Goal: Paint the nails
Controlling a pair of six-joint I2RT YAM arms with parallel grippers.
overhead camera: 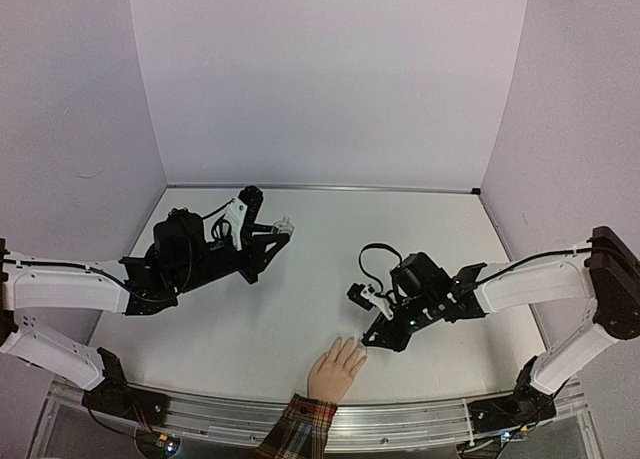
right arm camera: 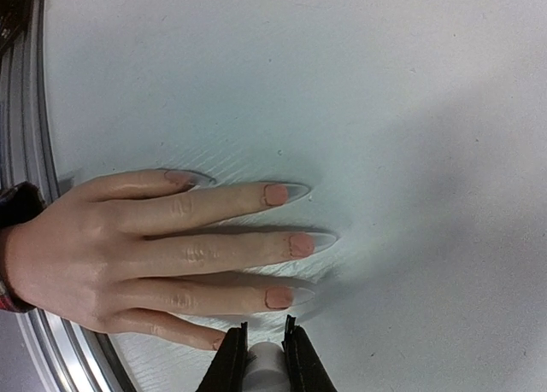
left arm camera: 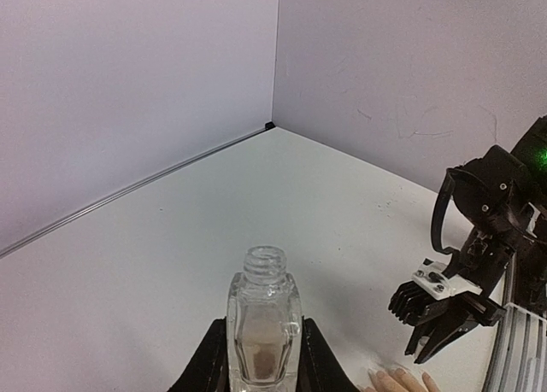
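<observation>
**Entry: nail painting, applicator brought to the fingers**

Step in hand (our judgement): application. The bottle is uncapped and the cap is held beside the fingers.

1. Hand (overhead camera: 337,369), peach, with a red plaid cuff (overhead camera: 300,424). It lies palm down at the near edge of the tabletop (overhead camera: 300,314), fingers close together and pointing away from the arm bases. The nails (right arm camera: 301,243) are long with clear tips. Four show in the right wrist view, salmon and close to the skin tone. We cannot tell whether any carries polish.
2. Right gripper (right arm camera: 263,339), jaws clamped on a small white cap (right arm camera: 265,359). It sits just beside the tip of the lowest finger in its own view. Any brush under the cap is hidden from us.
3. Left gripper (left arm camera: 262,345), well apart to the left and farther back. Its jaws are clamped on a clear bottle (left arm camera: 264,311) with an open neck and a brownish patch low inside.
4. Pale walls (overhead camera: 330,79) stand behind and at both sides.

Next move (our judgement): carry the cap over one nail and draw lightly from base to tip. The nails are narrow, so a small sideways slip would land on skin. A dry brush would mean crossing to the bottle.

In the way: we see no object between cap and nails. The neighbouring fingers lie close together and crowd the approach.
</observation>
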